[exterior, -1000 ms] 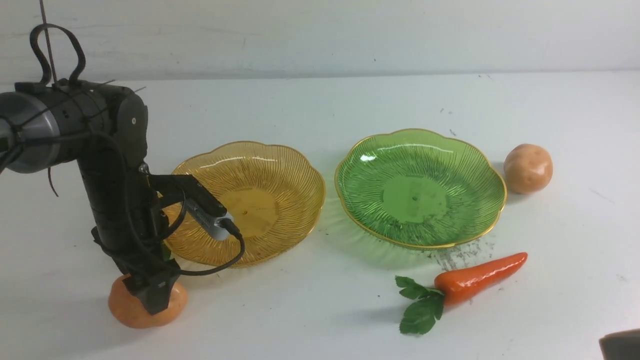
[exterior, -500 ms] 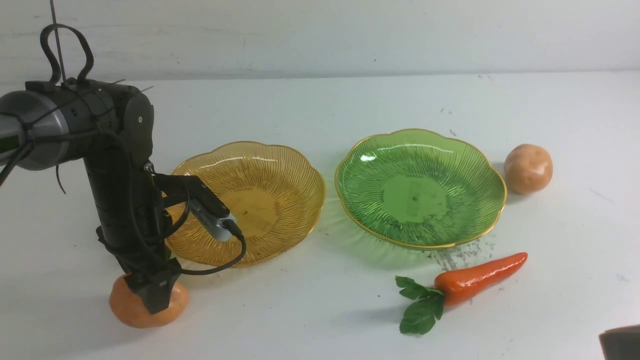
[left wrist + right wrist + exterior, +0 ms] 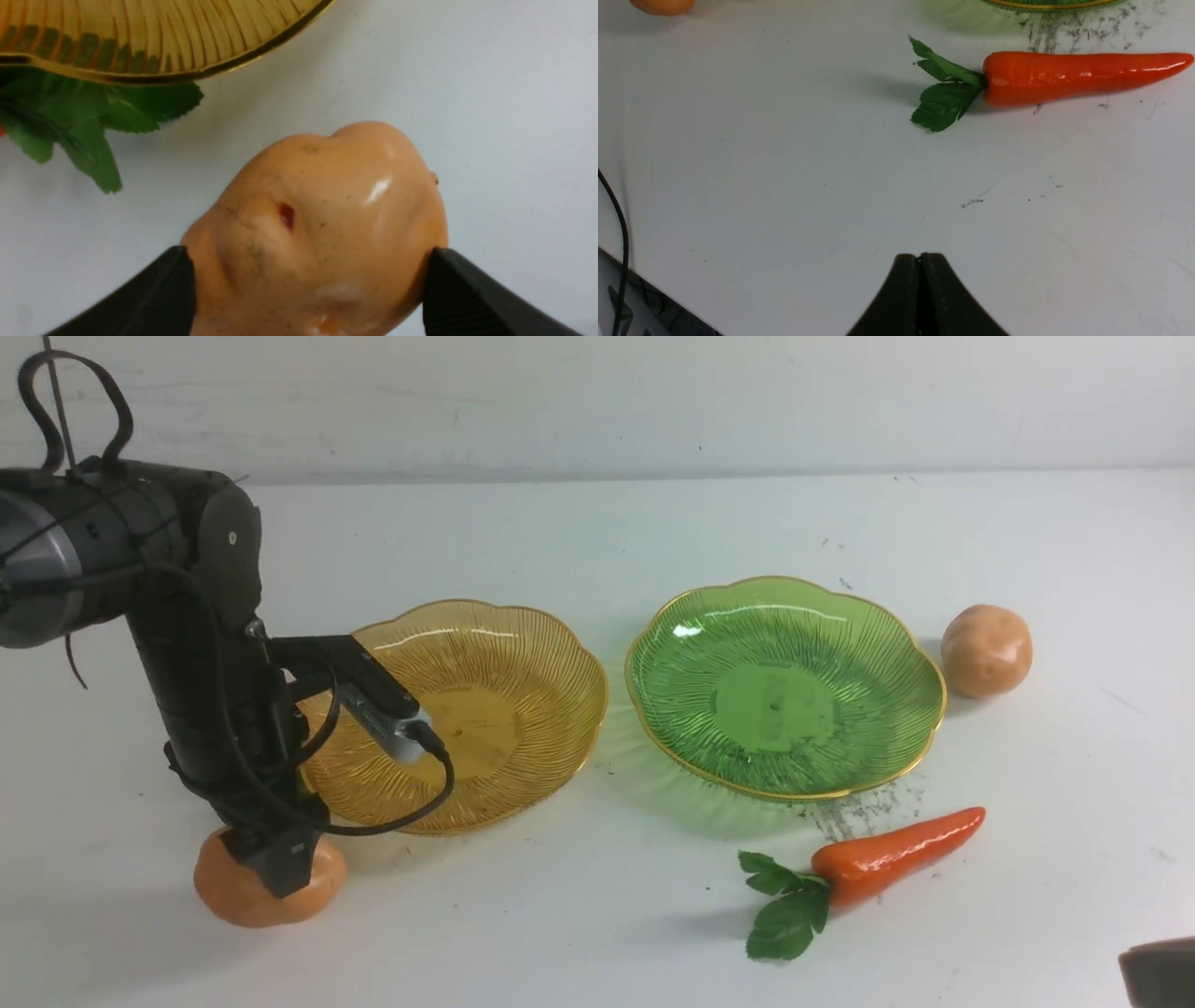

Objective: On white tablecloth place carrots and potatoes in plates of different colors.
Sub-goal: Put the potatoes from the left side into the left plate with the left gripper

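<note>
Holding one potato (image 3: 327,205) between its two fingers, the left end effector (image 3: 306,275) is closed upon it, at the near side of the amber plate (image 3: 509,728). The right end effector (image 3: 920,259) is clenched, its tips pressed together with nothing between them. To the right of the amber plate stands the green plate (image 3: 775,705), and the insides of both plates carry no vegetable. The other potato (image 3: 986,651) rests on the white tablecloth (image 3: 579,915), just beside the green plate, on its right. One carrot (image 3: 892,859) lies on the cloth at the near side of the green plate, with its leafy top pointing to the left. Of the second carrot (image 3: 79,114), mainly the green leaves are visible, close by the amber plate's rim; the rest is mostly hidden.
</note>
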{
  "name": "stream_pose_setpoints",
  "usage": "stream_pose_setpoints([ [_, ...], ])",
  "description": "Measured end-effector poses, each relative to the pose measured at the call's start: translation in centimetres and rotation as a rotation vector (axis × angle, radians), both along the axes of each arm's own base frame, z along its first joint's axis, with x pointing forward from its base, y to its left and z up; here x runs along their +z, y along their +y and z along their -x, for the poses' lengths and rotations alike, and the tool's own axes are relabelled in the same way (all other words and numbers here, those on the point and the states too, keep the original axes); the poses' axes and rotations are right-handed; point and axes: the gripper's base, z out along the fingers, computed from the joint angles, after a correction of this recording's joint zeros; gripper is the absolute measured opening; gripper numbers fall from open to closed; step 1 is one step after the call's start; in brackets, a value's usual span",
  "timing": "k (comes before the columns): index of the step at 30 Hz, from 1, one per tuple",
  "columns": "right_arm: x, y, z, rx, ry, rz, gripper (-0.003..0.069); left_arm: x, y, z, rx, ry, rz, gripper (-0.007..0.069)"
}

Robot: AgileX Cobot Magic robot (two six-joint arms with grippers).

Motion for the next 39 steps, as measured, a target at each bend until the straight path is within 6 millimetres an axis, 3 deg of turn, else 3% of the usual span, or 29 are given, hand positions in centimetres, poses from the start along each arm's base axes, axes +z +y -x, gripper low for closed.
stream_pose_setpoints([
  [6,0.0,0.0,0.0,0.0,0.0,0.0,-0.0015,1.3,0.0,0.2,0.041,-0.043,0.007,0.0583],
  [10,0.0,0.0,0.0,0.0,0.0,-0.001,-0.0015,3.1,-0.3,-0.8,0.11,-0.114,0.035,0.0581],
  [18,0.1,0.2,0.0,0.002,0.001,-0.03,-0.0015,6.1,-2.4,-3.7,0.308,-0.372,0.311,0.0573],
  [23,0.2,0.3,0.0,0.003,0.001,-0.044,-0.0015,4.7,-3.2,-5.2,0.367,-0.393,0.399,0.0573],
  [24,0.2,0.3,0.0,0.004,0.001,-0.046,-0.0015,3.3,-3.4,-5.8,0.382,-0.371,0.401,0.0565],
  [31,0.2,0.4,0.1,0.009,0.009,-0.048,-0.0015,-0.5,-3.6,-7.0,0.398,-0.289,0.369,0.0562],
  [35,0.2,0.4,0.1,0.009,0.009,-0.048,-0.0015,-0.7,-3.6,-7.0,0.399,-0.285,0.368,0.0553],
  [39,0.2,0.4,0.1,0.009,0.01,-0.048,-0.0015,-0.4,-3.6,-7.2,0.399,-0.293,0.372,0.0627],
])
